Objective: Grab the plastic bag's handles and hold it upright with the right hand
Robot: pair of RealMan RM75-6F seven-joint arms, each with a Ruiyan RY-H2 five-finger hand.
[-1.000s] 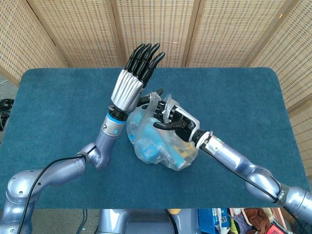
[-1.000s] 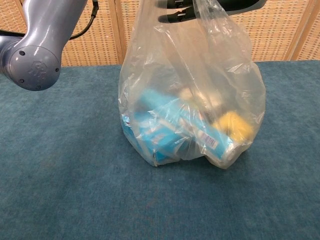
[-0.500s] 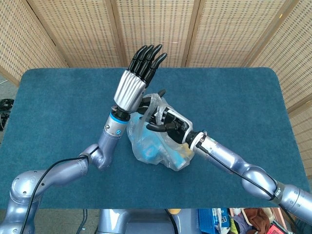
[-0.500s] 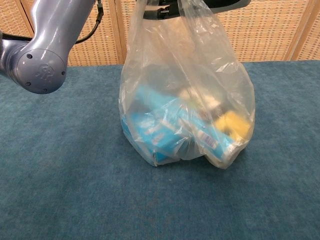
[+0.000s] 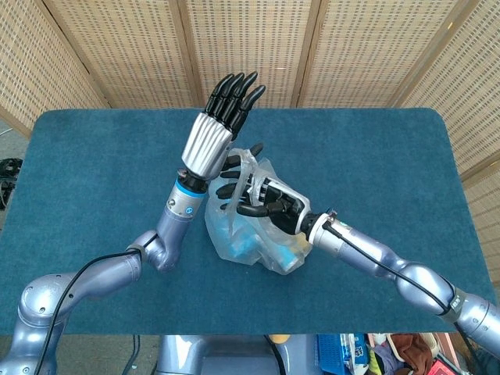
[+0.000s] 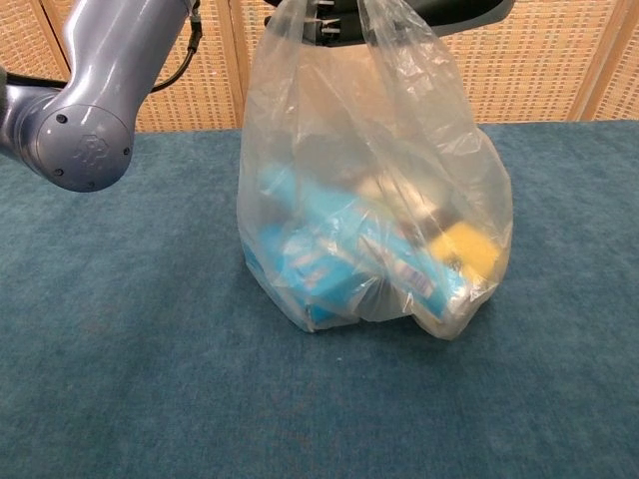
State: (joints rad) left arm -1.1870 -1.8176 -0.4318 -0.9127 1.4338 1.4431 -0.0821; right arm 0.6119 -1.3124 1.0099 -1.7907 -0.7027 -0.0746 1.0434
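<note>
Woven screens behind blue-carpeted table [image 5: 86, 156] | left hand [image 5: 223, 117] raised flat, fingers together, thumb through a bag handle, just left of bag | right hand [image 5: 262, 199] grips handles [image 6: 334, 25]; plastic bag [image 6: 369, 200] hangs upright beneath it, base on table, likely steadied against slumping

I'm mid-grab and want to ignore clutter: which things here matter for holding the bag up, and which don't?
In the job:
plastic bag, upright on the table
bag handles, gathered at the top
right hand, gripping the handles
left hand, raised beside the bag, fingers straight, thumb through a bag handle

Not in the job:
blue table cover
wicker screen behind
</note>
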